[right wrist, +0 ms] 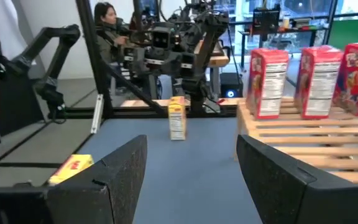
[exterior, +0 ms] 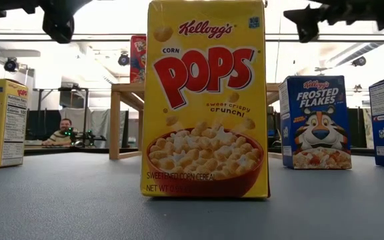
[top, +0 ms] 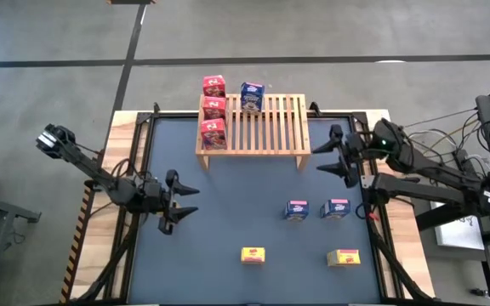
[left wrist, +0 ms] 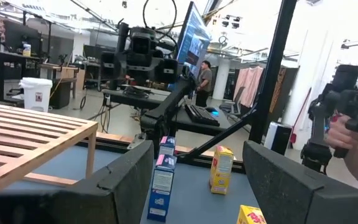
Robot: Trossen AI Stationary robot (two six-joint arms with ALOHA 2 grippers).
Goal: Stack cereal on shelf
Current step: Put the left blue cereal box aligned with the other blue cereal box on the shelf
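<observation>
The shelf stands at the table's far edge. Three red cereal boxes stand in a row on its left end, also seen in the right wrist view, and one blue box stands at its far edge. Two blue boxes and three yellow boxes stand on the mat. My left gripper hovers open over the mat's left part, touching nothing. My right gripper hovers open beside the shelf's right end, with nothing between its fingers.
The dark mat has free room between the two grippers and in front of the shelf. A black frame borders the mat. In the low view a yellow box stands close, with a blue box to its right. People show beyond the table.
</observation>
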